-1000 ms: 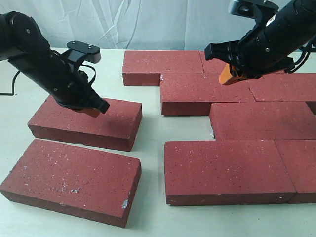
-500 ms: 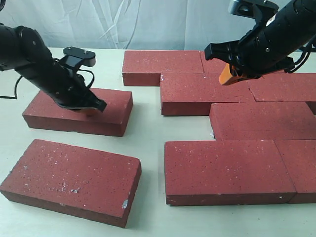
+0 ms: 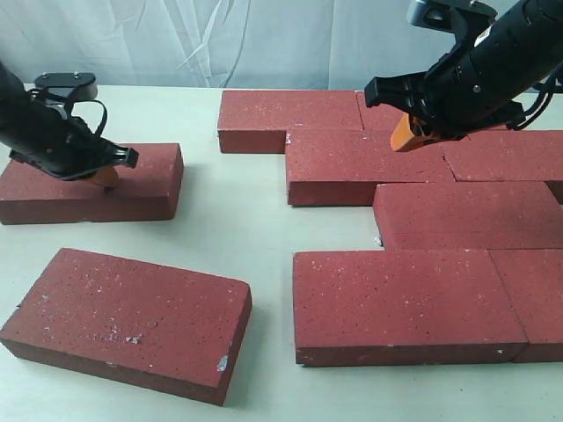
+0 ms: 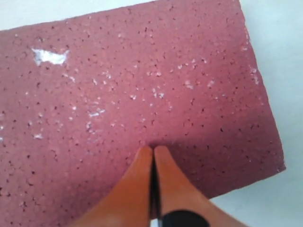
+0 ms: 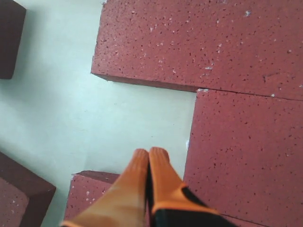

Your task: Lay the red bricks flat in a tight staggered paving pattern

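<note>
Left fingers (image 4: pixel 135 189) closed, tips touching red brick (image 4: pixel 142 80)

Soft, even light fills all three views; the rough dark-red rectangular paving bricks (image 3: pixel 132 321) throw only faint, blurry-edged shadows on the pale matte table top (image 3: pixel 255 237). The left wrist view looks hazy and washed out, with its smooth orange fingertips (image 4: pixel 135 189) soft-focused near the lens

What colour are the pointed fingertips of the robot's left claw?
Bright orange. The left wrist view shows the fingertips of the left gripper best, against the speckled dark-red brick.
</note>
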`<control>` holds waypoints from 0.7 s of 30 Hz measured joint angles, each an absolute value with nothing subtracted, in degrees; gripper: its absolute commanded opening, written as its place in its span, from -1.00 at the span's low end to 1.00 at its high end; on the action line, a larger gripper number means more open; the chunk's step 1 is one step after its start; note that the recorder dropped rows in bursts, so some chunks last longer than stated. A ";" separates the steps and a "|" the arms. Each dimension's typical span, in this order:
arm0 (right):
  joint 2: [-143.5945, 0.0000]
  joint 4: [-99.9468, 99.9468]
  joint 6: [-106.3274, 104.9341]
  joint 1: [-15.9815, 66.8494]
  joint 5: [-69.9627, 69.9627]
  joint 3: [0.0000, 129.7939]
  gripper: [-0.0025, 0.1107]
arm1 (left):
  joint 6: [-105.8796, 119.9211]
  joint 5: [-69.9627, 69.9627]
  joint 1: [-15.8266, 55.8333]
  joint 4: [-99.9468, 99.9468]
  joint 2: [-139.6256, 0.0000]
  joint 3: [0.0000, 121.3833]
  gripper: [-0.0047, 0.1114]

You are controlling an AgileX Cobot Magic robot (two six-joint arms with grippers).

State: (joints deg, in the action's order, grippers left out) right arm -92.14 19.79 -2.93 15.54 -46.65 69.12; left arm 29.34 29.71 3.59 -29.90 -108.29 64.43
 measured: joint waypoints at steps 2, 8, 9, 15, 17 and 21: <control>-92.14 19.79 -2.93 15.54 -46.65 69.12 -0.97 | 29.34 29.71 3.59 -31.69 -108.29 64.32 -0.92; -92.14 19.79 -2.93 15.54 -46.65 69.12 -0.97 | 29.34 29.82 3.59 -33.21 -105.21 64.24 -0.92; -92.14 19.79 -2.93 15.54 -46.65 69.12 -0.97 | 29.34 29.82 3.59 -33.30 -104.34 64.24 -0.92; -92.14 19.79 -3.80 15.54 -47.26 69.12 -0.97 | 29.34 31.42 3.59 -33.64 -96.32 64.24 -0.92; -92.14 20.49 -5.67 15.54 -48.37 69.12 -0.97 | 29.34 34.04 3.59 -33.64 -93.53 64.24 -0.92; -92.14 23.97 -10.78 15.99 -50.44 69.12 -0.97 | 29.13 39.46 3.59 -31.99 -89.35 64.24 -0.92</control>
State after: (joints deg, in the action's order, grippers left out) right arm -92.14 23.97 -10.78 15.99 -50.44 69.12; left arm 29.13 39.46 3.59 -31.99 -89.35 64.24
